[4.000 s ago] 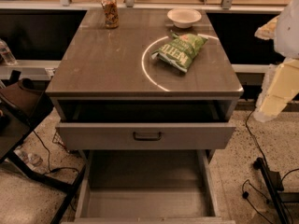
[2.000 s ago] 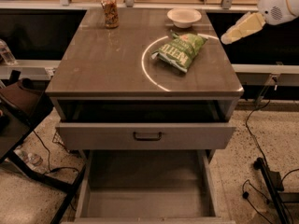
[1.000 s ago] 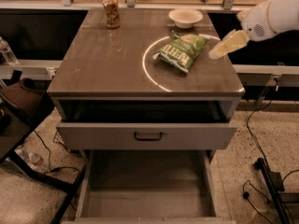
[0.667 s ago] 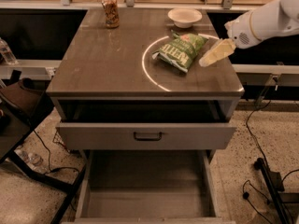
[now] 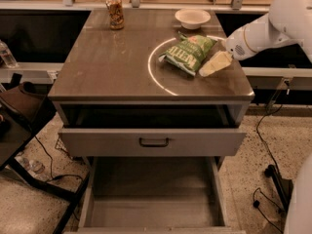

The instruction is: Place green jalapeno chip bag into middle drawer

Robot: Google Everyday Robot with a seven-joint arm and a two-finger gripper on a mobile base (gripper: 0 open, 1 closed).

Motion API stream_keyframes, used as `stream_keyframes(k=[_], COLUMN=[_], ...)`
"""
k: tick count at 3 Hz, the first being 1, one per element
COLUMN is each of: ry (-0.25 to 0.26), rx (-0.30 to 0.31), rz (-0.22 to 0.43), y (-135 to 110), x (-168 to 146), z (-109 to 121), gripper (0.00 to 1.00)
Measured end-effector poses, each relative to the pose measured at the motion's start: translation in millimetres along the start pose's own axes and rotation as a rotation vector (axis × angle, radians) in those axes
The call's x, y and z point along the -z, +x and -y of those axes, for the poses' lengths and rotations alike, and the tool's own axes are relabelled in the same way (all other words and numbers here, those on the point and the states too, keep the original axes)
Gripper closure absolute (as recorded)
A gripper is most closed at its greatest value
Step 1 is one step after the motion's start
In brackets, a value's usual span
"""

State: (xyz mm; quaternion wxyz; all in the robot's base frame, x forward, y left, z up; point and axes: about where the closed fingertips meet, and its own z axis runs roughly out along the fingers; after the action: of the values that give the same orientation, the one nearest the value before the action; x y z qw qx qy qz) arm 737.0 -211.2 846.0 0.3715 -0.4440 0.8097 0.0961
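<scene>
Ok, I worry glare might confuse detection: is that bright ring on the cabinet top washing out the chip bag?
Camera view: the thin white ring arcs across the cabinet top around the green jalapeno chip bag, whose lettering is legible; the gripper at the bag's right edge looks pale, not washed out; the middle drawer is dimmer.

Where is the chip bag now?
The green jalapeno chip bag lies on the cabinet top, right rear in camera view, near the white bowl, gripper beside its right edge.

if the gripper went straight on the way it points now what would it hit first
Likely the right edge of the green jalapeno chip bag, just beside the gripper; depth is unclear, so it might touch the cabinet top first.
</scene>
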Motion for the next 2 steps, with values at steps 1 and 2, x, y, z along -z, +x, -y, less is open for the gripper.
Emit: stream_keyframes(k=[1,2], ry=[-0.009,-0.009], rx=[-0.024,-0.023], rz=[-0.008,-0.008], y=[8.9,5.4], x=[-15.6,-12.0], z=[0.6,1.5], gripper=[0.38,0.61])
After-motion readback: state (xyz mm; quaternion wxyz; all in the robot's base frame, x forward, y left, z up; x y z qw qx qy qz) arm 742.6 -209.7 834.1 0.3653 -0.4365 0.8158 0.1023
